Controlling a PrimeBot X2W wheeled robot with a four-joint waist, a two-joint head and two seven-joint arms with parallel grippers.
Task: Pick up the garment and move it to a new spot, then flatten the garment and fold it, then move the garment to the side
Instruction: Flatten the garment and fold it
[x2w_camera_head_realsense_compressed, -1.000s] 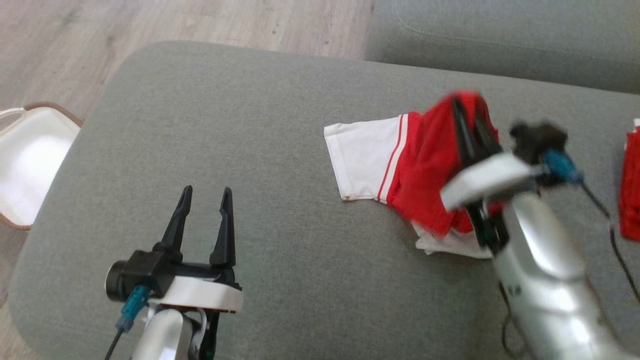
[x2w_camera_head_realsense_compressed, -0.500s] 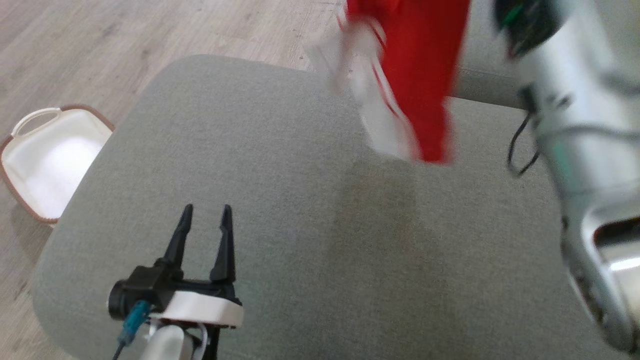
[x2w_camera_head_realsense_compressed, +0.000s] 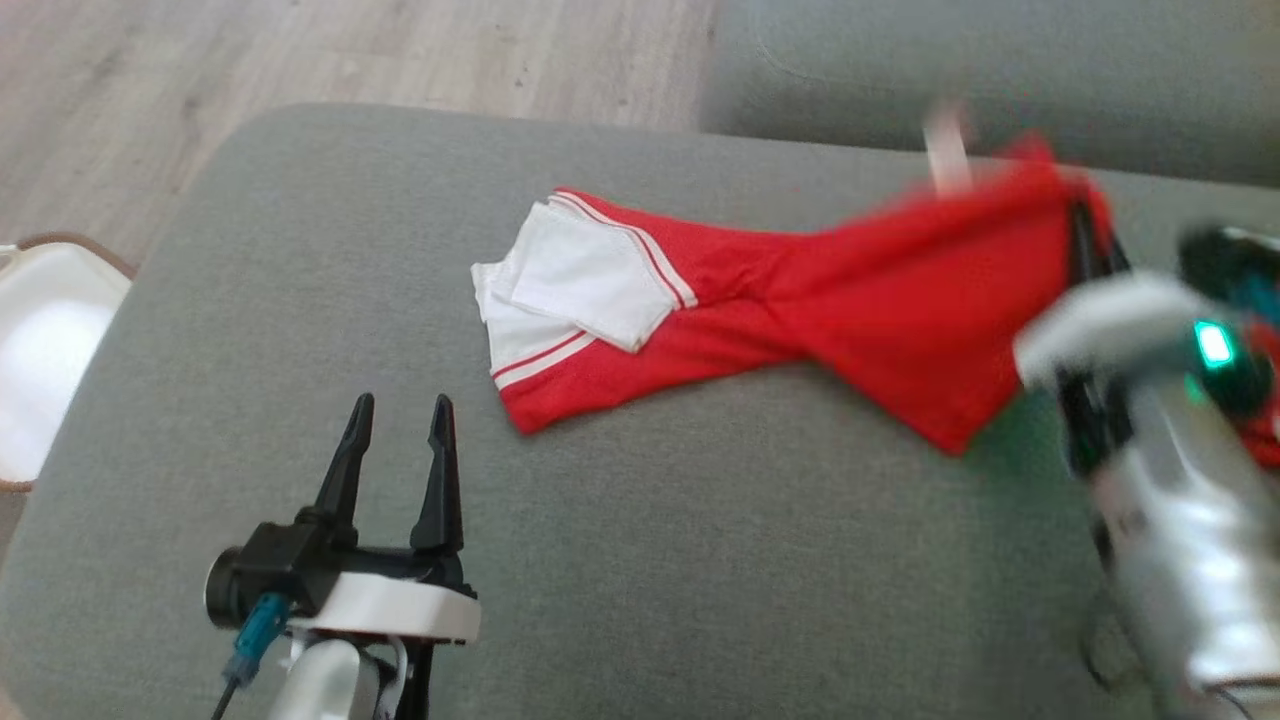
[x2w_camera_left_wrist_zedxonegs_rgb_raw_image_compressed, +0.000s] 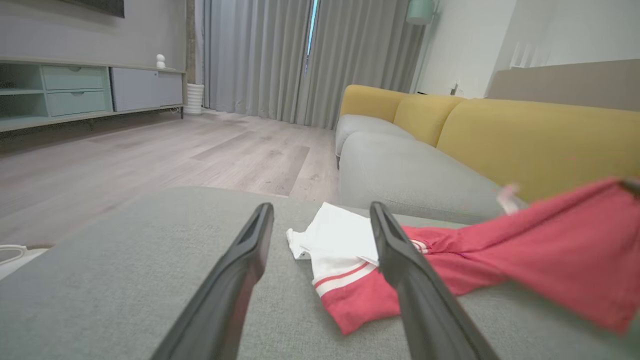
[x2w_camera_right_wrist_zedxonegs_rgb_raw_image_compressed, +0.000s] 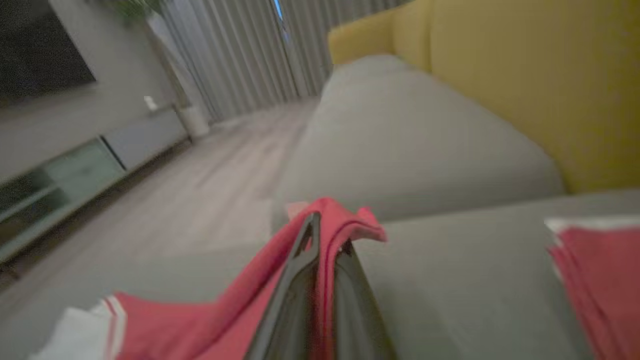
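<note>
Because the shirt (x2w_camera_head_realsense_compressed: 850, 300) must lie flat on the seat (x2w_camera_head_realsense_compressed: 700, 560), R jaws pinch its red end; L jaws apart, empty.

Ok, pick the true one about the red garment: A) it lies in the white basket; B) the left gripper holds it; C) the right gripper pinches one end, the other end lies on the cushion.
C: the right gripper is shut on the garment at its red end; the white-sleeved end rests on the grey cushion.

Two red garments (x2w_camera_head_realsense_compressed: 860, 300), one basket (x2w_camera_head_realsense_compressed: 50, 300), two grippers (left gripper (x2w_camera_head_realsense_compressed: 400, 405), right gripper (x2w_camera_right_wrist_zedxonegs_rgb_raw_image_compressed: 324, 235)).
</note>
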